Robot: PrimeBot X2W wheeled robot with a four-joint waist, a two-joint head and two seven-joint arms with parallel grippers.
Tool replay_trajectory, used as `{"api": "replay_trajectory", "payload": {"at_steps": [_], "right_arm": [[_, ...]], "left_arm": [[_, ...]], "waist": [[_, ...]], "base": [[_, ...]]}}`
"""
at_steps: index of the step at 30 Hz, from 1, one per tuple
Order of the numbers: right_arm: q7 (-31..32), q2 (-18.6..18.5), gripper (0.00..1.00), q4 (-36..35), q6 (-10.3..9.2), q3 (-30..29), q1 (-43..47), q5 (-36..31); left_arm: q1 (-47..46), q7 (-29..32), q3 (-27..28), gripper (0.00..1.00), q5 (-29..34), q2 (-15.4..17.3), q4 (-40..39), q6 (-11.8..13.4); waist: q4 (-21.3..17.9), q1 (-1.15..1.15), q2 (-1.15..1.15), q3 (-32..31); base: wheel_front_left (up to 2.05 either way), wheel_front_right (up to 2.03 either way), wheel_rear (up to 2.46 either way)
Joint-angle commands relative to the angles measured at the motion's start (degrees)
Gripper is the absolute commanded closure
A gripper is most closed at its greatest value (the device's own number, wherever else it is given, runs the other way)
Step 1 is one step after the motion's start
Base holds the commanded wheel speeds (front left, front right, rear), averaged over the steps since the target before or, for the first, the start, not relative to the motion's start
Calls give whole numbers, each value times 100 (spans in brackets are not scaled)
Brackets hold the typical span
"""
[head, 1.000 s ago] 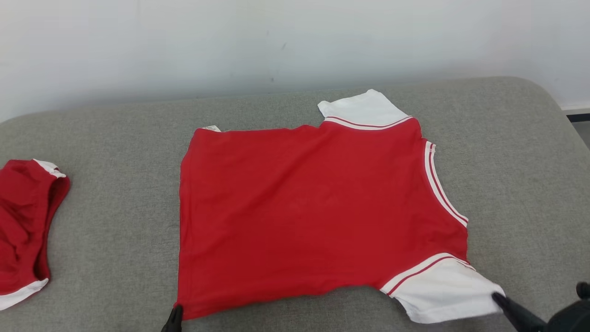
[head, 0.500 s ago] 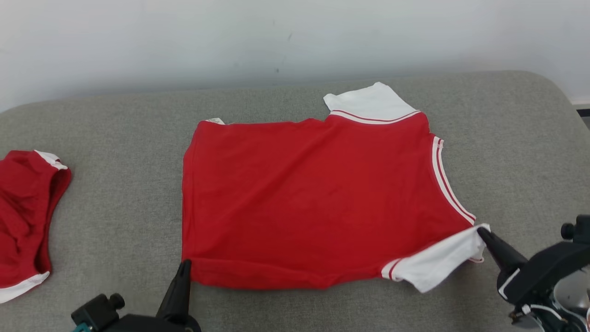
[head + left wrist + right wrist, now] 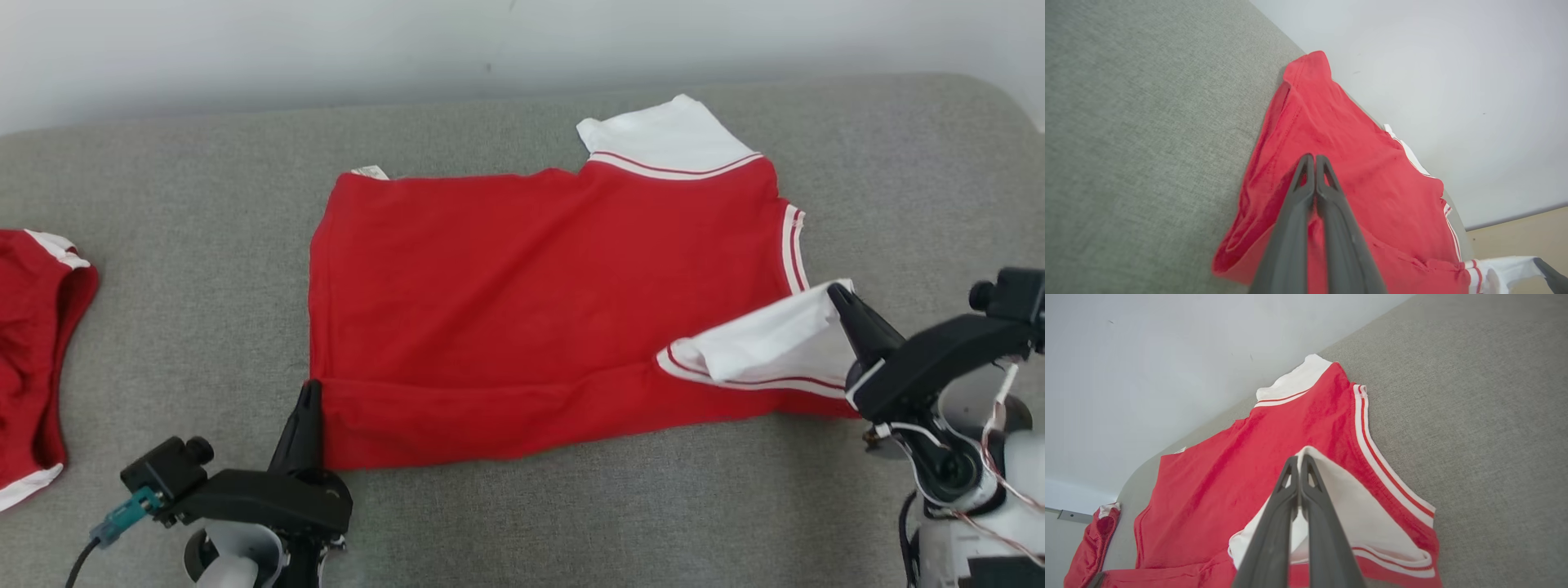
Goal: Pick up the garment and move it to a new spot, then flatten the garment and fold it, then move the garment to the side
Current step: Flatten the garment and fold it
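matt red cloth garment (image 3: 531,302) on coarse grey woven upholstery (image 3: 204,204).

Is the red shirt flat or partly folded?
Partly folded: the red shirt has its near edge doubled over, and white sleeve held inward by the right end effector.

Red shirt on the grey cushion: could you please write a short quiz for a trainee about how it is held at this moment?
1. True or false: the right arm's fingers pinch the white sleeve of the red shirt.
2. The left arm's fingers pinch the shirt's: A collar, B near hem corner, C far sleeve?
3. Fill in: a second red garment lies on the grey cushion at the robot's ____.
Key: 1 true; 2 B; 3 left.
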Motion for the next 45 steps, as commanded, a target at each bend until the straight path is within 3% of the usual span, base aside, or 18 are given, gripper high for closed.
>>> {"api": "replay_trajectory", "payload": {"at_steps": [1, 18, 27, 28, 29, 37, 45], "right_arm": [[-70, -10, 100, 81, 4, 37, -131, -33], [-962, -259, 100, 1217, 4, 312, -1173, -15], [-1308, -259, 100, 1832, 4, 333, -1612, -213], [-1352, -256, 0, 1896, 4, 355, -1651, -228], [-1418, -243, 0, 1942, 4, 361, -1704, -205], [-1638, -270, 0, 2169, 4, 481, -1834, -143], [-1388, -637, 0, 2072, 4, 640, -1370, -427]], "left_arm": [[-96, -25, 36, 100, 50, -20, 74, -28], [-578, -61, 502, 100, 464, -370, 554, -336], [-860, -63, 682, 100, 797, -511, 784, -301], [-866, -63, 685, 34, 817, -537, 845, -290], [-879, -61, 684, 0, 833, -559, 893, -277], [-886, -56, 942, 0, 1110, -638, 903, -349], [-457, -55, 979, 0, 2046, -570, 644, -282]], "waist": [[14, -1, -1, 99], [177, -1, -1, 393], [138, -1, -1, 530], [141, -1, -1, 532], [143, -1, -1, 529], [158, -1, -1, 419], [162, -1, -1, 191]], "base": [[0, 0, 0], [0, 0, 0], [0, 0, 0], [0, 0, 0], [0, 0, 0], [0, 0, 0], [0, 0, 0]]}}
